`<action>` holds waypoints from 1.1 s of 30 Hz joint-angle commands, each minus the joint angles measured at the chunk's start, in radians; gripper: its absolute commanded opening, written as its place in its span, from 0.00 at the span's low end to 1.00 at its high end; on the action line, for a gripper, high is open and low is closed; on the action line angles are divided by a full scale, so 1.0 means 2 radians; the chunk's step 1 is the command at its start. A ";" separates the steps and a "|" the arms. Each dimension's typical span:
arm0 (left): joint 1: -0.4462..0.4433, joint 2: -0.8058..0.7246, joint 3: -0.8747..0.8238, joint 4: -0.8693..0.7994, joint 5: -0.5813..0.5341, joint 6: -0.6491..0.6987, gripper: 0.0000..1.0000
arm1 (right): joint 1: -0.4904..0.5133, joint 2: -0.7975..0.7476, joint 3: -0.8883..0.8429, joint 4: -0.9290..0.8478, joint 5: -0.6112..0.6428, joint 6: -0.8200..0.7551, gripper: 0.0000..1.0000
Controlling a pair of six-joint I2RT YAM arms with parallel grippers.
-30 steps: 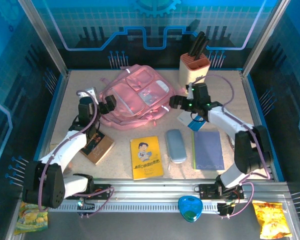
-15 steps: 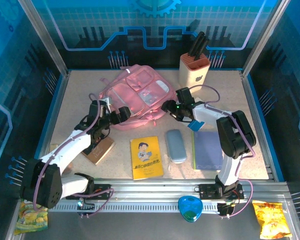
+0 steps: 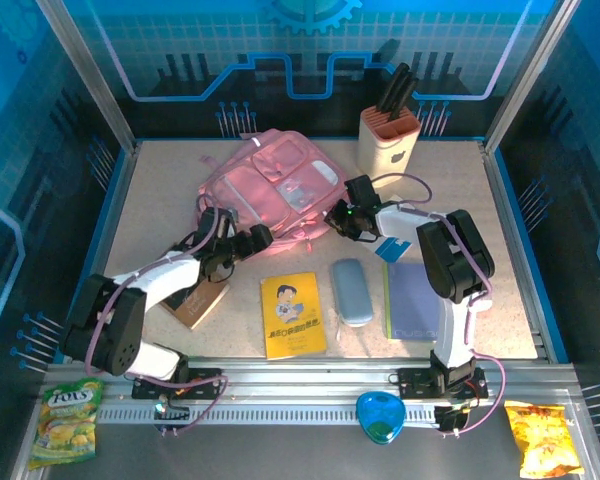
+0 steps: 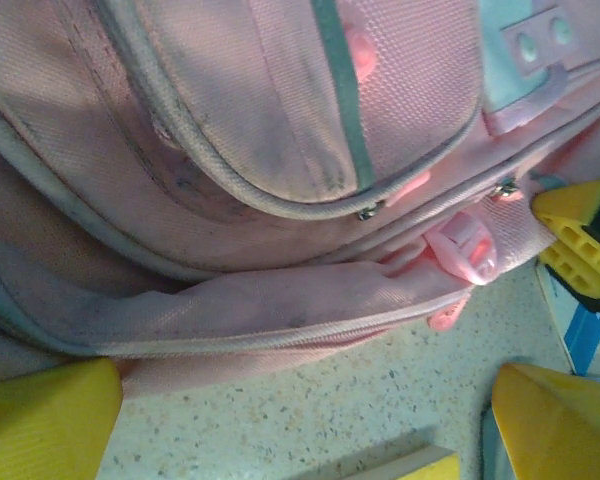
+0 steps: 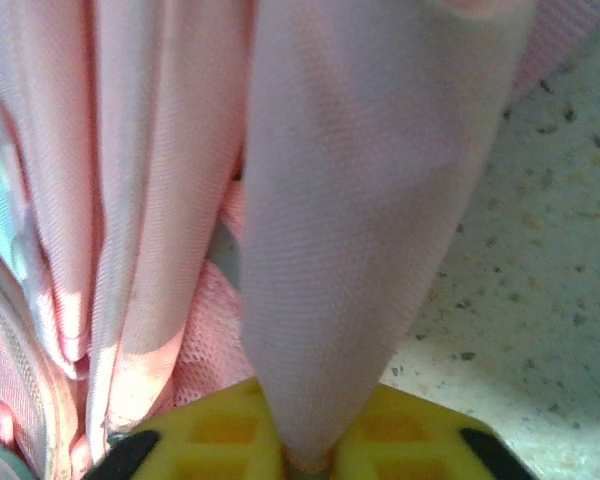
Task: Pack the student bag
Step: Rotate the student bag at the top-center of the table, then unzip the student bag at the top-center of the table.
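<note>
Soft, floppy bag [image 3: 275, 185], probably light. The right end effector [image 3: 338, 216] is pinched on a fold of its fabric, and the left end effector [image 3: 258, 238] is spread wide beside it.

Top external: high, behind the arm bases, looking down and forward across the whole table [image 3: 150, 200], both arms included. Left wrist: low and very near, facing the zipped lower side of the student bag [image 4: 230, 120] just above the tabletop. Right wrist: even nearer, hard against a pink fold of the same bag; bag and speckled tabletop common to all three.
</note>
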 commanded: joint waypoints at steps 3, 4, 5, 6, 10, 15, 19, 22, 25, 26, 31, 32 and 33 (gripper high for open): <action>-0.003 0.049 0.043 0.030 -0.003 -0.009 0.96 | -0.001 -0.045 -0.040 0.013 0.022 -0.008 0.05; -0.003 0.059 0.051 0.030 -0.004 -0.007 0.96 | -0.003 -0.054 -0.054 0.019 0.021 -0.007 0.03; -0.003 0.071 0.061 0.028 -0.005 -0.004 0.96 | -0.006 -0.065 -0.071 0.030 0.019 -0.006 0.02; -0.004 0.083 0.071 0.023 -0.008 -0.001 0.95 | -0.008 -0.077 -0.087 0.041 0.017 -0.004 0.02; -0.004 0.108 0.103 0.005 -0.025 0.019 0.94 | -0.010 -0.103 -0.121 0.067 0.000 0.006 0.02; -0.008 0.069 0.111 -0.047 -0.051 0.044 0.93 | -0.010 -0.108 -0.122 0.097 -0.028 0.029 0.01; -0.037 0.010 0.093 -0.091 -0.087 0.074 0.92 | -0.007 -0.110 -0.112 0.109 -0.037 0.044 0.01; -0.076 -0.017 0.075 -0.102 -0.107 0.095 0.88 | -0.004 -0.109 -0.103 0.113 -0.046 0.049 0.00; -0.124 -0.020 0.067 -0.103 -0.128 0.111 0.84 | -0.002 -0.105 -0.091 0.116 -0.060 0.054 0.00; -0.143 -0.016 0.069 -0.105 -0.138 0.115 0.83 | -0.001 -0.104 -0.088 0.116 -0.064 0.055 0.00; -0.197 0.030 0.093 -0.093 -0.155 0.137 0.72 | 0.000 -0.105 -0.076 0.119 -0.080 0.059 0.00; -0.203 0.042 0.102 -0.094 -0.157 0.139 0.69 | 0.001 -0.107 -0.074 0.118 -0.081 0.058 0.00; -0.206 0.053 0.109 -0.092 -0.159 0.138 0.67 | 0.001 -0.109 -0.072 0.116 -0.082 0.058 0.00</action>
